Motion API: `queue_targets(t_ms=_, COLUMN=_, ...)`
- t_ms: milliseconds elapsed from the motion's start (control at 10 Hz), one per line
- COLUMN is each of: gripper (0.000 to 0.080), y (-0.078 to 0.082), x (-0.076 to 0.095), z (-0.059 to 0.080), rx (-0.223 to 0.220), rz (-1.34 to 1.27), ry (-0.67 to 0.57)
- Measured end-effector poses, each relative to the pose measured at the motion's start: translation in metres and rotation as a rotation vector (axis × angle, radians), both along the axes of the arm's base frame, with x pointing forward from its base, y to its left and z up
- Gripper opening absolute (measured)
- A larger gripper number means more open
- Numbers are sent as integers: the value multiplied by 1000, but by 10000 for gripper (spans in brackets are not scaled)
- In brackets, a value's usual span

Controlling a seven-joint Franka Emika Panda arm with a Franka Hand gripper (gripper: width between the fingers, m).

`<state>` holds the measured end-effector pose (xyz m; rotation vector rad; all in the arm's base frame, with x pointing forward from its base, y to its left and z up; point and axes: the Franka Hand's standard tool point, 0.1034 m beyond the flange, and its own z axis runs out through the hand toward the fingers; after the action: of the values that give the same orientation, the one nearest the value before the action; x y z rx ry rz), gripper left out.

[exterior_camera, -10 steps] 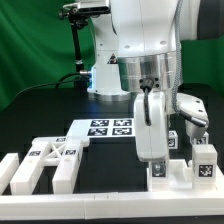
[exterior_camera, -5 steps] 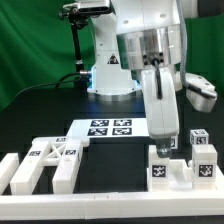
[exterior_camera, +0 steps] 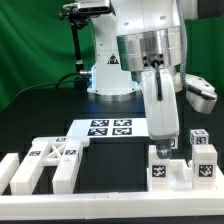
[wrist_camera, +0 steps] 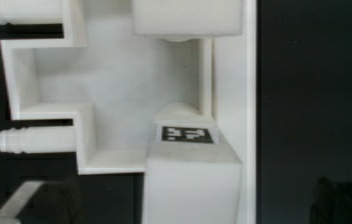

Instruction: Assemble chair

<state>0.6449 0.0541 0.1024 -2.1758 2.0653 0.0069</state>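
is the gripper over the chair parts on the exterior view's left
No, the gripper hangs over the chair parts at the exterior view's right, across the marker board from the left-hand group.

the chunky white plastic chair parts (exterior_camera: 55,170) look smooth, with a dull, satin finish; up close in the wrist view the plastic (wrist_camera: 146,100) shows soft shading and no sharp glints. the black-and-white square tags (wrist_camera: 187,134) on them look like flat matt print. the black table surface (exterior_camera: 115,168) is matt and non-reflective. the thin flat white marker board (exterior_camera: 78,126) is matt. the large white robot body (exterior_camera: 150,15) is glossy moulded plastic, with a ribbed grey metallic-looking collar (exterior_camera: 148,50). the green backdrop (exterior_camera: 35,50) hangs in folds like cloth.
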Motion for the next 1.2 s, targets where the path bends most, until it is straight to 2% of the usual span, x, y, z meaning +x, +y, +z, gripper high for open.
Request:
queue_targets(t_ms=200, gripper=649, y=6, x=-8, z=5, rx=-22, rz=157, ry=-37)
queue_targets(t_ms=300, gripper=649, y=11, x=-10, z=8, rx=-48, rz=307, ry=-49)
queue_targets(t_ms=500, gripper=649, y=16, x=-14, z=3, rx=-83, rz=470, ry=-76)
queue_targets(t_ms=1000, gripper=649, y=14, x=-16, z=-1, rx=-137, rz=851, ry=-112)
queue_targets(t_ms=1200, gripper=649, y=4, x=-26, z=-7, rx=-209, rz=1152, ry=-158)
